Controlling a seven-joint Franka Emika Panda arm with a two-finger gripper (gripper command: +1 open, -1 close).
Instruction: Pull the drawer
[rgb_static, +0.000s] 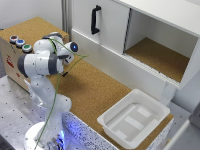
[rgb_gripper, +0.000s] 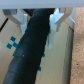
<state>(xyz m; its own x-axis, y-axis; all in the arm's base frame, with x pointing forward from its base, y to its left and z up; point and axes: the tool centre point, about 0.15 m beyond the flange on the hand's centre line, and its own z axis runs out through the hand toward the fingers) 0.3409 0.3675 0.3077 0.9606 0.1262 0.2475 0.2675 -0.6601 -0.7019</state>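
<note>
The light wooden drawer (rgb_static: 100, 57) sits in the wooden box with the buttons, handle hidden.

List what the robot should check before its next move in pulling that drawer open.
1. Handle between the fingers: ok. In the wrist view the black handle runs through the gripper.
2. Fingers closed on the handle: not ok. The jaws stand open, with a gap beside one finger.
3. Gripper lined up with the handle: cannot tell. The handle crosses the wrist view at a slant.
4. Drawer front free of obstacles: cannot tell. In the exterior view the arm hides the gripper and handle.
5. White tray out of the way: ok. It sits on the table apart from the arm.
</note>
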